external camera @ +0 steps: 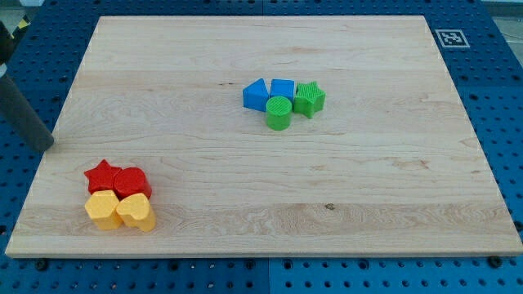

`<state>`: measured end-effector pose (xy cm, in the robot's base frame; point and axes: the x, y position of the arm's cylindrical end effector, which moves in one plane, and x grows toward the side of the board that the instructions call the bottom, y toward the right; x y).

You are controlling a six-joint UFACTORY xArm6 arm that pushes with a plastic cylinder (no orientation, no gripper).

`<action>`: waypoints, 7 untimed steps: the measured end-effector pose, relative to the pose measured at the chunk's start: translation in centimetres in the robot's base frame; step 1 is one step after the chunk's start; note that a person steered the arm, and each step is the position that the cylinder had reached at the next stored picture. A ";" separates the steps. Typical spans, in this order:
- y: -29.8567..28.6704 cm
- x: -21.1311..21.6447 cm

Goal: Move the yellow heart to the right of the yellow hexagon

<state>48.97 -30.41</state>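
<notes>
While reading from the frame's left, finding my tip (47,147) at the left edge of the wooden board (261,49), up and to the left of the red-and-yellow cluster and well apart from it. Being a bare rod, offering nothing to spread or pinch; touching no block, pushing nothing.

Moving rightward into the lower left of the frame, meeting four blocks packed together. Counting one red star (101,175) beside one red block (131,180), perhaps a heart, in the upper row. Counting one yellow hexagon (103,210) beside one yellow heart (136,211) in the lower row. Seeing the yellow heart touching the yellow hexagon's right side, so judging the task as close to satisfied, needing at most a small tidy.

Risking trouble from here in several ways:
- Coming in from the upper left and striking the red star first, shoving the whole cluster as one.
- Pressing on the yellow hexagon and driving both yellow blocks toward the board's lower edge, lying near.
- Catching the yellow heart off-centre and swinging it round below the yellow hexagon.

Continuing to the upper middle of the frame, counting a second cluster, well apart from the first. Noting one blue wedge (256,95) and one blue cube (283,88), with one green cylinder (279,113) below them and one green star (309,99) at their right, all packed close.

Ending at the upper right corner, noting one black-and-white marker tag (450,37).

Totalling eight blocks: two red, two yellow, two blue, two green.
</notes>
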 end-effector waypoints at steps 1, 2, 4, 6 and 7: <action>0.2 4.1; 1.3 6.7; 4.8 7.3; 5.7 10.4; 9.8 10.9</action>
<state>59.90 -20.59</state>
